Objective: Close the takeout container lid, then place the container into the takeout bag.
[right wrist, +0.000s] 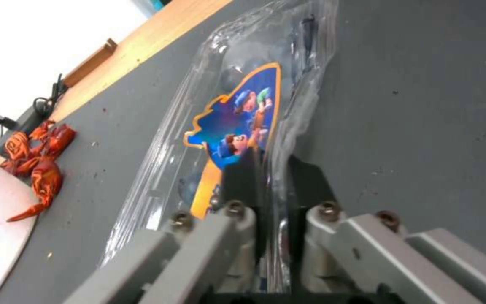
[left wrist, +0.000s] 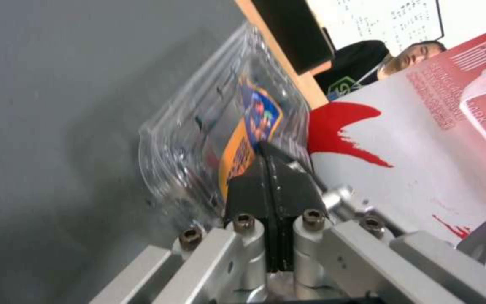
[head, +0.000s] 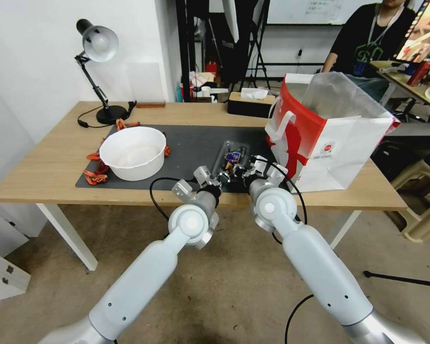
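The takeout container is a small clear clamshell lying on the dark mat, just left of the takeout bag. Its lid lies down over the box with the blue-orange label facing outward. My right gripper is closing on the container's near plastic edge, which runs between the two black fingers. My left gripper is shut, its joined tips resting against the container at the label. In the head view both grippers, left and right, meet at the container's near end. The red-and-white bag stands open.
A large white bowl sits on the mat's left end with orange crayfish toys around it. A desk lamp and a tissue box stand at the table's back. The table's front edge runs just below the grippers.
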Robot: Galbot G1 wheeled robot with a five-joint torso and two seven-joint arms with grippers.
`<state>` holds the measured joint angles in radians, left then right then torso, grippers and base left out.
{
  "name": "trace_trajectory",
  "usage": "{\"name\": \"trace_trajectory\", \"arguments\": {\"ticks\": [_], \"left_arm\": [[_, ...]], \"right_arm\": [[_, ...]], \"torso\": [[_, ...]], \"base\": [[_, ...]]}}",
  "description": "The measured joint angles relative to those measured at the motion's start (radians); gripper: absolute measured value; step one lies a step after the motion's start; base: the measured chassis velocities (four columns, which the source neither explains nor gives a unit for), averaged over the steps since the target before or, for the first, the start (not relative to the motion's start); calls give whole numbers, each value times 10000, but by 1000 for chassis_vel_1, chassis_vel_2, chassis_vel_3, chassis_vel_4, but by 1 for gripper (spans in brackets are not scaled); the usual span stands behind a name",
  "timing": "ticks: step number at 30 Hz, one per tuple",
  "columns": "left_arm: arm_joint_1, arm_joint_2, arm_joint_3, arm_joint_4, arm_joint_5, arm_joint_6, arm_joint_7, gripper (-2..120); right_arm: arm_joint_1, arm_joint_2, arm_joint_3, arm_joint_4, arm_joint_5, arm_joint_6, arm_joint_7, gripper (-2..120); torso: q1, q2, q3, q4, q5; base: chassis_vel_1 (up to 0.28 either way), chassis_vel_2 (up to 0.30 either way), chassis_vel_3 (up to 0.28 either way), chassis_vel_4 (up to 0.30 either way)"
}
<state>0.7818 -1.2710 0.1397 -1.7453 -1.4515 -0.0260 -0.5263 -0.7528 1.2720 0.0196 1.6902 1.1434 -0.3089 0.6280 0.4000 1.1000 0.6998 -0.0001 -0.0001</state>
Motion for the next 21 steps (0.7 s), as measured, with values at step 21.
{"name": "trace_trajectory", "arguments": {"ticks": [21], "left_arm": [[2660,1862,-1612,-2239,7309,-323,1740,47]], "right_arm": [[-174,40,-6,93,-312,11,-89,0]], "torso": [[0,1,1,-4,-4]], "base": [[0,0,0,0]]}}
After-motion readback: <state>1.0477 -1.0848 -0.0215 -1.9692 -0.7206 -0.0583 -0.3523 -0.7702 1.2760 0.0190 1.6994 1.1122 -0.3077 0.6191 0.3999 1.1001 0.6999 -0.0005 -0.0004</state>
